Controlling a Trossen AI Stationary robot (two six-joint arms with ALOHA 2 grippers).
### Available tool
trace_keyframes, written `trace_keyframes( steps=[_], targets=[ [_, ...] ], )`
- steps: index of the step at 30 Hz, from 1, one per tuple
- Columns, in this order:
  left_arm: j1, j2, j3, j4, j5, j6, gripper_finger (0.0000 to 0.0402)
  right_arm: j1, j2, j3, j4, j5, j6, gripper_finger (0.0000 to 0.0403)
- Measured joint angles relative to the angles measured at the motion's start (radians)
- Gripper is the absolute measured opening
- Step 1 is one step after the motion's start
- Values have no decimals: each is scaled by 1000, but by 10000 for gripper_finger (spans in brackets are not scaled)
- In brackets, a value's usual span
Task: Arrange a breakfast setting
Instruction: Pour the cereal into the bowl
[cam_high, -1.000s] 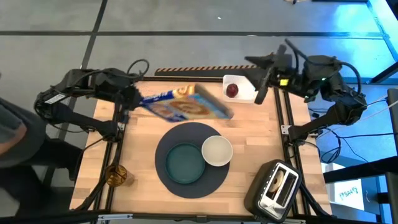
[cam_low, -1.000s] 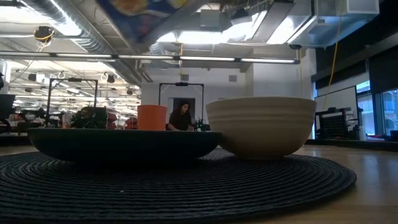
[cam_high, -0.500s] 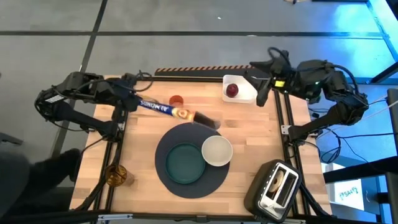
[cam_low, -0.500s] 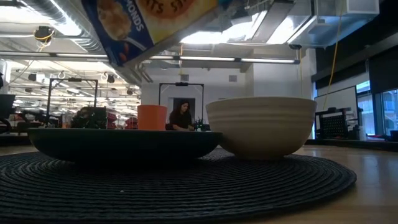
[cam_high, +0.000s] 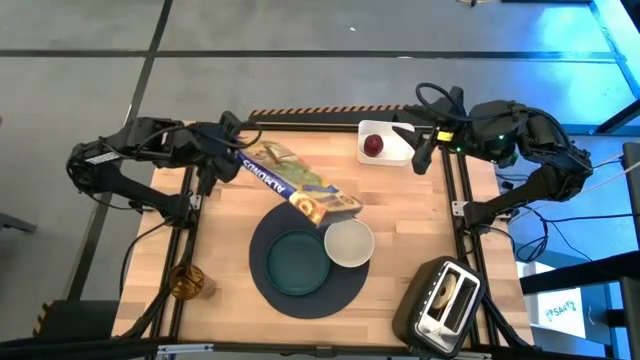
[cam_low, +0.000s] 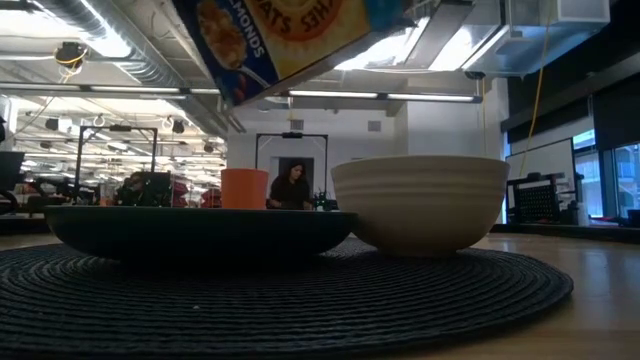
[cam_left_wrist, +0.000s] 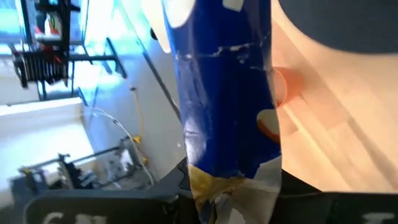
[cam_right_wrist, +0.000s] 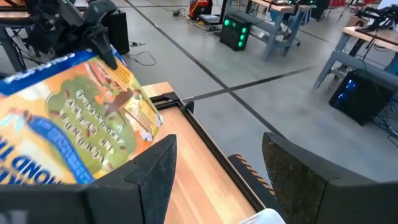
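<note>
My left gripper (cam_high: 232, 160) is shut on a blue-and-yellow cereal box (cam_high: 298, 184), which is held above the table's far left part and reaches out to the white bowl (cam_high: 349, 243). The bowl and a teal plate (cam_high: 297, 263) rest on the round dark placemat (cam_high: 262, 240). The orange cup (cam_low: 245, 188) stands behind the plate in the low view; the box hides it from above. The red apple (cam_high: 373, 144) lies in the white container (cam_high: 393, 152). My right gripper (cam_high: 420, 152) is open and empty beside that container. The spoon is not in view. My left gripper holds the cereal box by its crumpled end (cam_left_wrist: 231, 180), the end nearest the arm, pinched between the two fingers. The fingers come slanting down from the table's left and the box runs on away from them. The box is lifted clear and tilted, its free end (cam_high: 340, 205) over the bowl's far rim.
A black-and-silver toaster (cam_high: 445, 300) with something pale brown in its slot stands at the near right corner. An amber thing (cam_high: 187, 282) sits at the near left edge. Bare wood lies to the right of the placemat (cam_high: 420, 220).
My left gripper has turned about its own axis and gone a little toward the table's right. The cereal box has rolled with it, from face up through on edge to tilted, and its free end has swung toward the near edge, over the bowl.
</note>
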Motion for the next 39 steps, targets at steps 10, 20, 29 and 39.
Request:
trace_keyframes(
  steps=[10, 20, 29, 39],
  targets=[
    [42, 62, 0, 143, -22, 223, 63, 0, 0, 0, -8, 4, 19, 227],
    [74, 112, 0, 208, -24, 429, 63, 0, 0, 0, -43, 4, 46, 227],
    [48, 157, 0, 275, -27, 556, 63, 0, 0, -1, -96, 4, 99, 227],
    [-12, 209, 0, 303, -75, 643, 63, 0, 0, -1, -96, 3, 99, 227]
  ],
)
